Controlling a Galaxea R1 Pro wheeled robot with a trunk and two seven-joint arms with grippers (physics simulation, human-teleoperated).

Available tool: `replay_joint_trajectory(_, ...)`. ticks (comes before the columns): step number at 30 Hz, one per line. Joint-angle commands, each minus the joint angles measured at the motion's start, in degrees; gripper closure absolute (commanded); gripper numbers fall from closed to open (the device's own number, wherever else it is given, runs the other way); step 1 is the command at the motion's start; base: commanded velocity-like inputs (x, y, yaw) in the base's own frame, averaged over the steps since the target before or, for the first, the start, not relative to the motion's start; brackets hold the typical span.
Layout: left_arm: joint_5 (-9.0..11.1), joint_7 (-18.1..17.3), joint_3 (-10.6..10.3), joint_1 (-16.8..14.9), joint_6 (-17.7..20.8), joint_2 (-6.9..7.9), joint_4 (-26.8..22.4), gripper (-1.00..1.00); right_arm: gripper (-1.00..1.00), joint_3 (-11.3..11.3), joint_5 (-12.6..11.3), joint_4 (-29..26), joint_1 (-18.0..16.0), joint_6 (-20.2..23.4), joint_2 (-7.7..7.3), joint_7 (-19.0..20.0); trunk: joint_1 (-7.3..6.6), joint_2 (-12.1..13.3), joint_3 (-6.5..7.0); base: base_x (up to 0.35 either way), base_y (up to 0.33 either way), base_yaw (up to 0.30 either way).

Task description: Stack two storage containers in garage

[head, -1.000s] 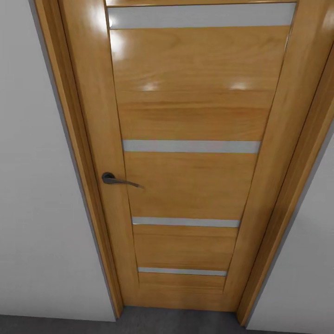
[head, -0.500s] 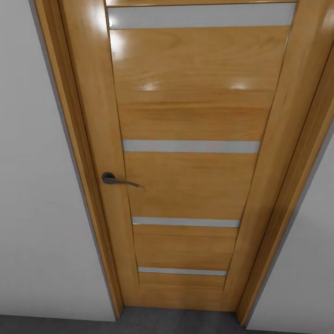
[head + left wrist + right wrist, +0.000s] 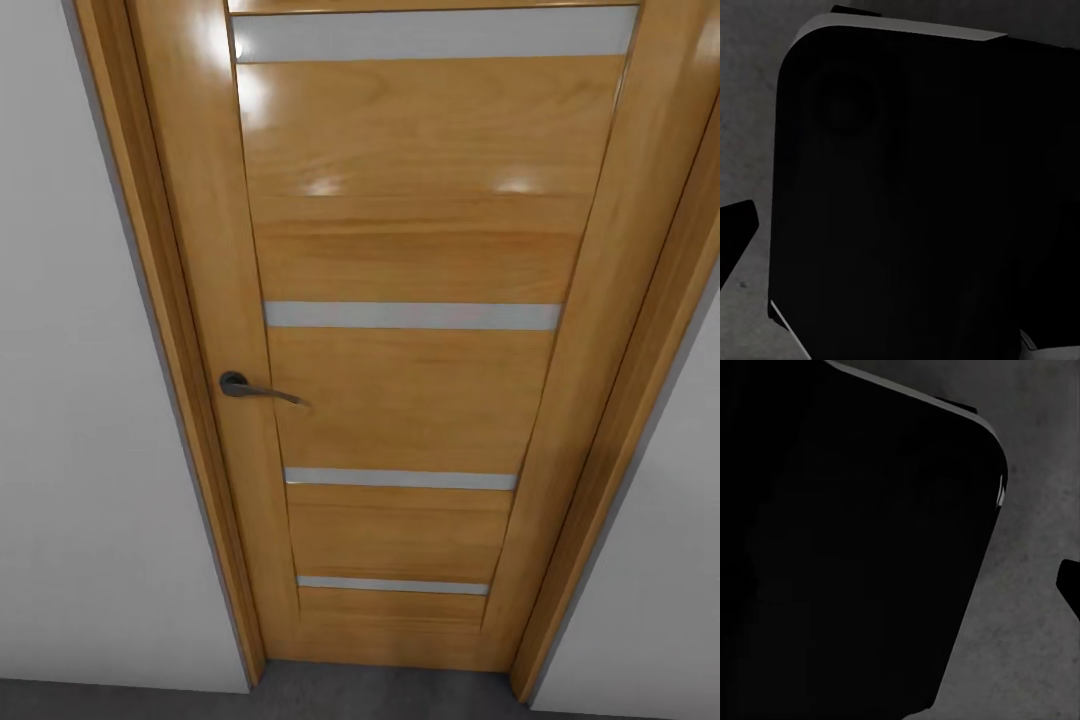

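I am facing a closed wooden panel door [image 3: 400, 300] with pale horizontal strips across it and a dark lever handle [image 3: 255, 388] at its left side. The door is sitting in a wood frame [image 3: 160, 300] between plain pale grey walls [image 3: 80, 450]. A strip of the dark grey concrete floor [image 3: 380, 695] is showing at the door's foot. In the left wrist view a large black rounded body [image 3: 915, 195] is hanging over the speckled floor, with one dark tip poking in at the edge. The right wrist view is showing the same kind of black bulk [image 3: 847, 540] over that floor. I cannot tell whether either end effector is spread or pressed together. The storage containers are somewhere outside what I am seeing.
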Motion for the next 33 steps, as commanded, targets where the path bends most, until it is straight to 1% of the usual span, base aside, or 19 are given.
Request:
replay_joint_trajectory(1, 0.44, -0.04, 0.11, -0.02, -0.07, -0.01, 0.00, -1.00, -1.00, 0.43, -0.01, -0.01, -0.01, -0.16, -0.01, -0.03, 0.00, -0.03, -0.05, 0.000, 0.000, 0.000)
replay_joint_trajectory(5, 0.41, -0.04, -0.06, -0.02, 0.00, 0.00, 0.00, -1.00, -1.00, 0.64, 0.10, -0.06, -0.01, -0.33, 0.03, -0.14, 0.00, -0.03, -0.05, 0.106, 0.000, 0.000)
replay_joint_trajectory(13, 0.32, -0.04, -0.22, -0.01, -0.06, 0.00, 0.00, -1.00, -1.00, 0.59, 0.19, -1.02, -0.02, -0.38, 0.06, -0.20, 0.00, -0.03, -0.05, 0.292, 0.000, 0.000)
replay_joint_trajectory(18, 0.34, -0.04, -0.08, 0.00, -0.08, 0.00, 0.00, -1.00, -1.00, 0.49, 0.15, -2.64, -0.04, -0.10, 0.04, -0.27, 0.00, -0.03, -0.05, 0.264, 0.000, 0.000)
replay_joint_trajectory(26, 0.35, -0.04, 0.00, -0.02, -0.14, 0.00, 0.00, -1.00, -1.00, -0.01, -0.41, -3.75, -0.01, -0.01, 0.01, -0.38, 0.00, -0.03, -0.05, 0.040, 0.000, -0.023)
replay_joint_trajectory(33, 0.35, -0.04, 0.01, -0.02, -0.15, 0.00, -0.07, -1.00, -1.00, 0.03, -0.43, -3.78, -0.01, 0.07, -0.01, -0.35, 0.00, -0.03, -0.05, 0.002, 0.000, -0.198)
